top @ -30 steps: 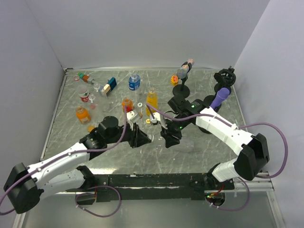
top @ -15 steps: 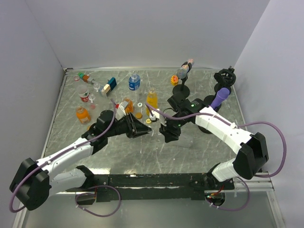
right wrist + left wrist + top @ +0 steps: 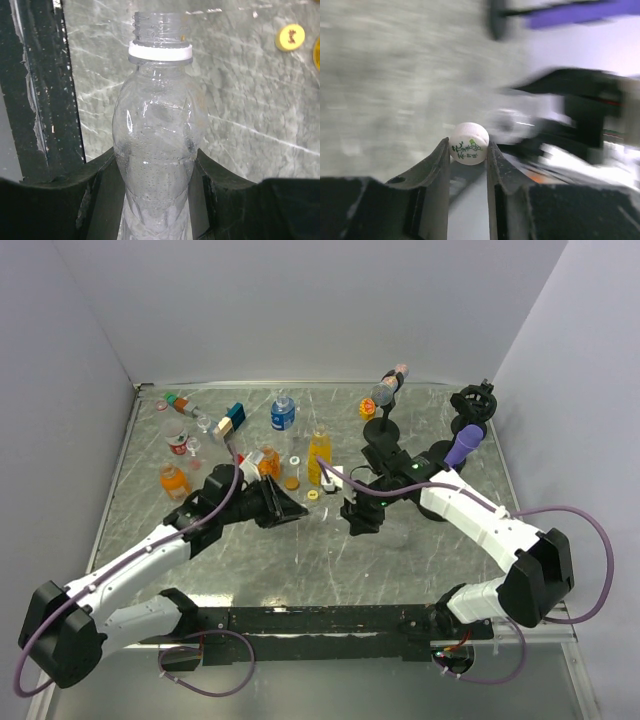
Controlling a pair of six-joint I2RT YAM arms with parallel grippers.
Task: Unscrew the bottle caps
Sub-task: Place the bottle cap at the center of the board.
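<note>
My right gripper [image 3: 348, 504] is shut on a clear bottle [image 3: 155, 150], gripped round its belly. Its threaded neck is bare, with only a white ring [image 3: 160, 51] below the threads. In the top view the bottle [image 3: 330, 483] lies tilted, neck toward the far left. My left gripper [image 3: 298, 508] is shut on a white cap with green print [image 3: 469, 144], held between the fingertips to the left of the bottle and apart from it. A yellow cap [image 3: 312, 495] and an orange cap [image 3: 291, 482] lie on the table. The yellow cap also shows in the right wrist view [image 3: 290, 37].
A yellow bottle [image 3: 319, 451], an orange bottle [image 3: 268, 460], a blue-labelled bottle [image 3: 283, 413] and a squat orange bottle [image 3: 173, 480] stand behind. A clear bottle with a red label [image 3: 178, 446] and toy blocks [image 3: 229, 420] are at far left. Black stands [image 3: 384, 403] and a purple holder [image 3: 461, 447] are at right.
My left gripper has moved a little toward the back, carrying the white cap. The right gripper with the bottle has shifted slightly toward the back.
</note>
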